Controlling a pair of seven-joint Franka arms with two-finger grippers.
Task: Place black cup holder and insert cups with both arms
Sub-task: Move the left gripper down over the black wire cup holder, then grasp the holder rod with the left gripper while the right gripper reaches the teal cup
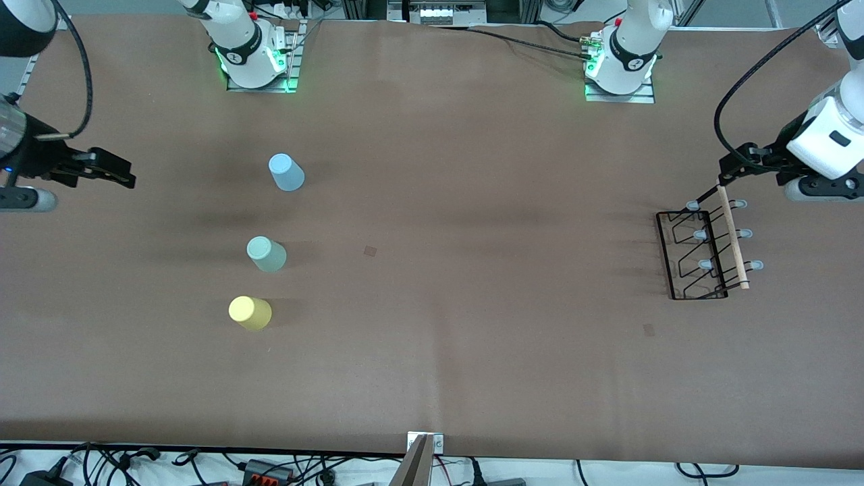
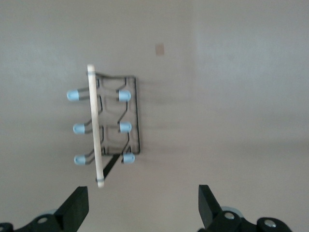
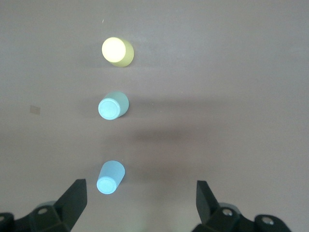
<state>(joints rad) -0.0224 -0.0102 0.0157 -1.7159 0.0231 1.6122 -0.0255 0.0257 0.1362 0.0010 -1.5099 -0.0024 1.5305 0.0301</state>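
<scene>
The thin black wire cup holder with its light wooden rod handle stood empty at mid-right of the front view. Three upturned plastic cups, light blue, sage green and yellow, stood mid-left. The left gripper hung wide open over the table beside the rod's end; the right gripper, also wide open, hung beside the blue cup, its arm cut off by the frame edge.

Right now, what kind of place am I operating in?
Probably a robotics lab bench: two arms bolted to a brown-covered table, power strips and cables along its edge, and staged props, three cups and a cup holder.

blue cup | sage green cup | yellow cup | black cup holder | brown table
</scene>
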